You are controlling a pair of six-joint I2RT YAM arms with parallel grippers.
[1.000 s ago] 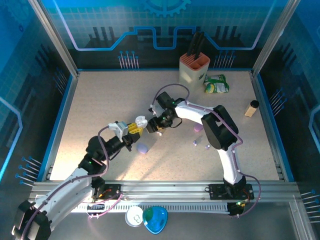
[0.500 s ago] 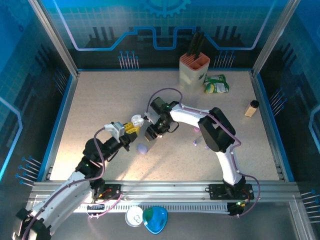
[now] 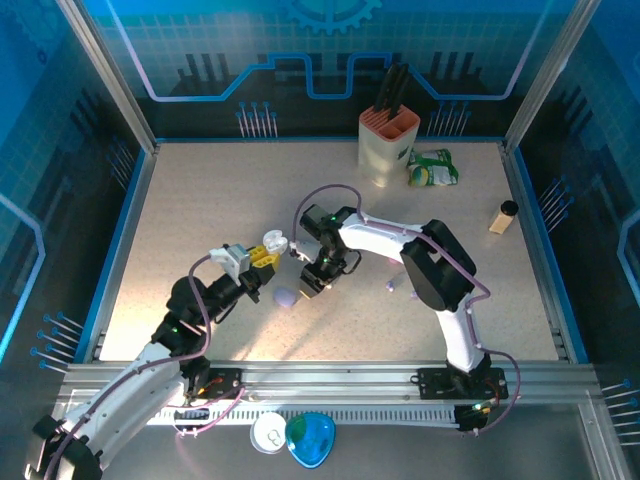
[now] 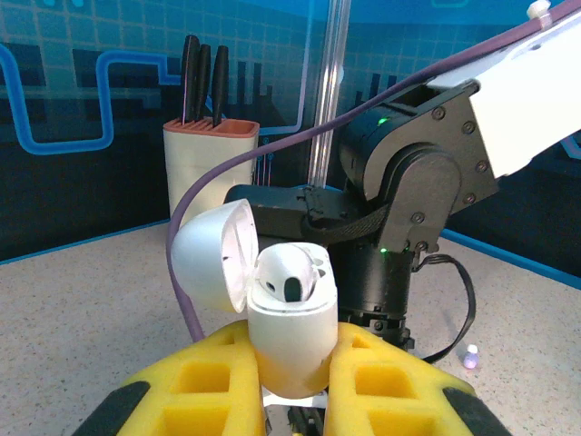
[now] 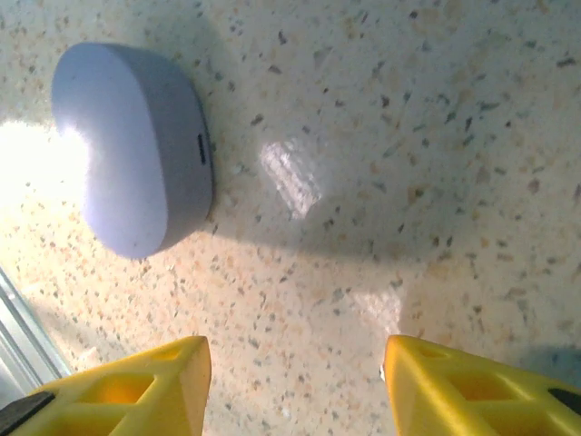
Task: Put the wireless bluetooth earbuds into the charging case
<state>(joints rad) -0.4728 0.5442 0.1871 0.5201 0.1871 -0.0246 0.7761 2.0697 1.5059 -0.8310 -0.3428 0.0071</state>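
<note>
Now | left gripper (image 4: 290,368) clamps white case (image 4: 289,318) (flipped open) | right gripper (image 5: 293,374) spread, empty

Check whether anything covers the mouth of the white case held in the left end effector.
Nothing visible does: the white case stands in the left end effector, its lid swung back, mouth uncovered.

This is a robotics lab test cell: a speckled surface (image 3: 200,200) fenced by aluminium posts (image 3: 105,75) and blue-lit panels (image 3: 450,50) printed with circuit traces, with a left arm (image 3: 150,365) and right arm (image 3: 440,265) bolted to a slotted metal rail (image 3: 330,385) at its near edge.
</note>
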